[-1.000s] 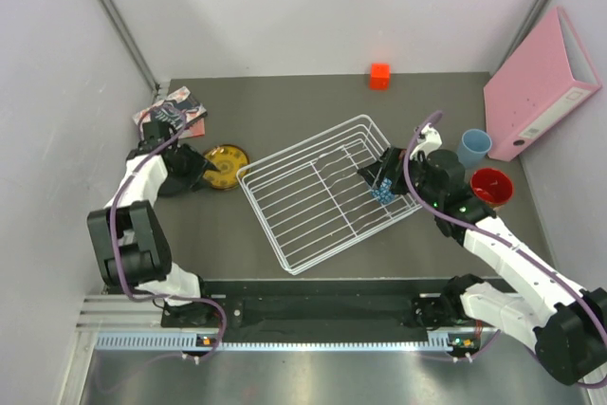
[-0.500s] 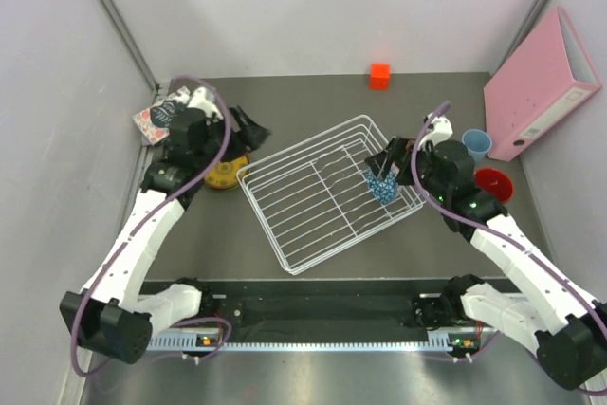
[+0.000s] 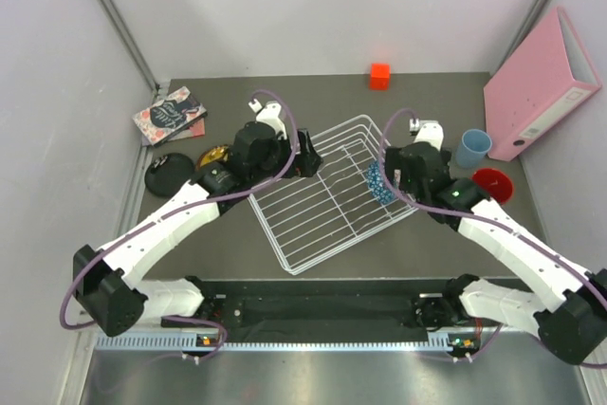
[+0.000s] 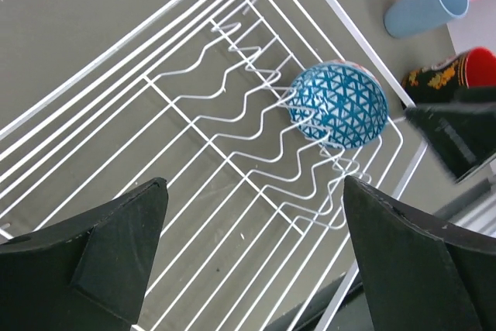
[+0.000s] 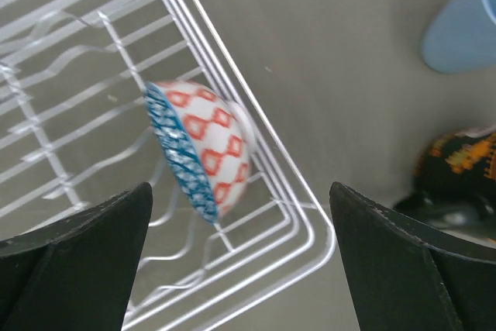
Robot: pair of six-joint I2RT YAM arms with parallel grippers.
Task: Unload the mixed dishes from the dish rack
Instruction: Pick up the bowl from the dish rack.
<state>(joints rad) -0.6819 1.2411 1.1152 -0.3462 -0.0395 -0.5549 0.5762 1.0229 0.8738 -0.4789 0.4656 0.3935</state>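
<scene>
Rack [image 3: 322, 211] now beneath left claw [image 4: 256, 191]

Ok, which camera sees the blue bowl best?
The left wrist camera. There the bowl is sharp and whole, its blue patterned inside facing us, standing on edge in the rack. The right wrist camera shows its red-and-white outside, slightly blurred. The top camera shows only a small blue bit beside the right arm.

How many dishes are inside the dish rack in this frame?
1. The blue patterned bowl stands on edge among the wire prongs near the dish rack's right-hand side. The left arm covers the rack's far left corner from above, so something small could be hidden there.
</scene>
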